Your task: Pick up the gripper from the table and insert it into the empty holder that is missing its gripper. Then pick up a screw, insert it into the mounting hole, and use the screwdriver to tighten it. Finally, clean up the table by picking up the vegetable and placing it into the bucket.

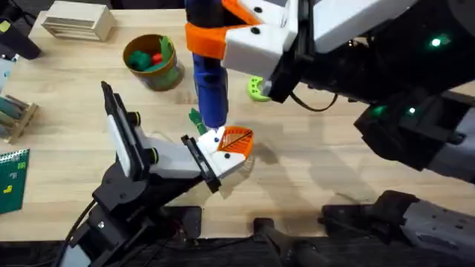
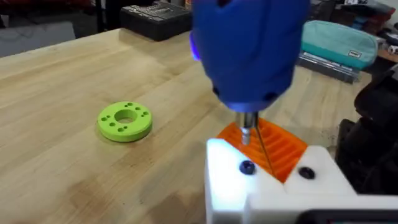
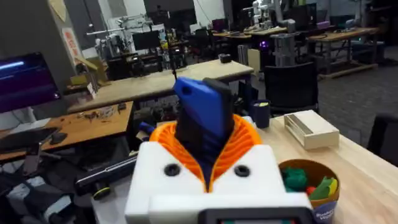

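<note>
The right gripper (image 1: pixel 223 41), white with orange ribbed pads, is clamped on the blue pen-shaped powered screwdriver (image 1: pixel 210 89), held upright with its thin bit down at the left gripper (image 1: pixel 234 148), whose opening I cannot tell.

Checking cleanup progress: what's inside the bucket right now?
The bucket holds green toy pieces and a red one, piled together. Whatever lies beneath them at the bottom is covered.

Vegetable (image 1: pixel 195 119) mostly hidden behind screwdriver (image 1: pixel 210 89); screwdriver's top cut off.
</note>
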`<act>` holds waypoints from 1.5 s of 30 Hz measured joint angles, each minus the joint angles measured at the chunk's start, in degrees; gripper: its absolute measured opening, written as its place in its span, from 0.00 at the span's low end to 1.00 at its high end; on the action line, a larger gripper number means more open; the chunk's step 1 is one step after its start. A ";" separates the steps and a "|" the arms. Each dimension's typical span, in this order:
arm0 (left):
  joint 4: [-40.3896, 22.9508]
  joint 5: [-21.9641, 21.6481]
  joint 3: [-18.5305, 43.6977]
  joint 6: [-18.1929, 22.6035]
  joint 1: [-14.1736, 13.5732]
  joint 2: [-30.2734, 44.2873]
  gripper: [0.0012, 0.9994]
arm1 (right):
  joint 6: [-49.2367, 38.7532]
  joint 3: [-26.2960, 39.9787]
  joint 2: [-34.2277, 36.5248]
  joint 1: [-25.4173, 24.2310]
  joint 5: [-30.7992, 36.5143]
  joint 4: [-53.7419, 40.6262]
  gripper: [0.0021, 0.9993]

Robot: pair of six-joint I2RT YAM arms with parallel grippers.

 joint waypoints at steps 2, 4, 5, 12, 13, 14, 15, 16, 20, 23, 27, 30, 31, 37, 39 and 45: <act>0.00 0.00 0.00 0.21 0.00 -0.01 0.00 | 0.00 0.00 0.01 0.00 0.00 0.03 0.03; 0.01 0.00 0.00 0.23 0.00 0.00 0.00 | 0.00 0.00 0.02 0.00 0.00 0.02 0.03; 0.01 0.00 0.00 0.25 0.00 0.00 0.00 | 0.00 0.00 0.04 0.07 0.00 0.04 0.03; 0.01 0.00 0.00 0.40 0.00 -0.02 0.00 | 0.02 0.00 2.10 0.68 0.00 -0.10 0.03; 0.01 0.00 0.00 0.40 0.00 -0.02 0.00 | 0.03 0.00 2.17 0.68 0.00 -0.18 0.03; 0.01 0.00 0.00 0.40 0.00 0.00 0.00 | 0.04 0.00 2.24 0.70 0.01 -0.20 0.03; 0.01 0.00 0.00 0.40 0.00 0.00 0.00 | 0.02 0.00 2.25 0.74 0.00 -0.17 0.03; 0.01 0.00 0.00 0.40 0.00 0.00 0.00 | 0.02 0.00 2.23 0.74 0.00 -0.39 0.03; 0.01 0.00 0.00 0.40 0.00 0.00 0.00 | 0.04 0.00 2.23 0.74 0.00 -0.76 0.03; -0.01 0.00 0.00 0.40 0.00 0.00 0.00 | 0.04 0.00 2.23 0.74 0.00 -0.72 0.03; 0.01 0.00 0.00 0.43 0.00 0.00 0.00 | 0.05 0.00 2.23 0.74 -0.02 0.95 0.03; 0.01 0.00 0.00 0.45 0.00 0.00 0.00 | 0.04 0.00 2.23 0.74 0.00 2.49 0.03; 0.01 0.00 0.00 0.47 0.00 0.00 0.00 | 0.09 0.00 2.23 0.74 -0.02 2.42 0.03; 0.01 0.00 0.00 0.58 0.00 0.00 0.00 | 1.07 0.00 2.23 0.74 -0.02 0.99 0.03; 0.00 0.00 0.00 0.58 0.00 0.00 0.00 | 1.12 0.00 2.23 0.74 -0.02 0.40 0.03; 0.01 0.00 0.00 0.58 0.00 0.00 0.00 | 1.69 0.00 2.23 0.74 -0.02 0.42 0.03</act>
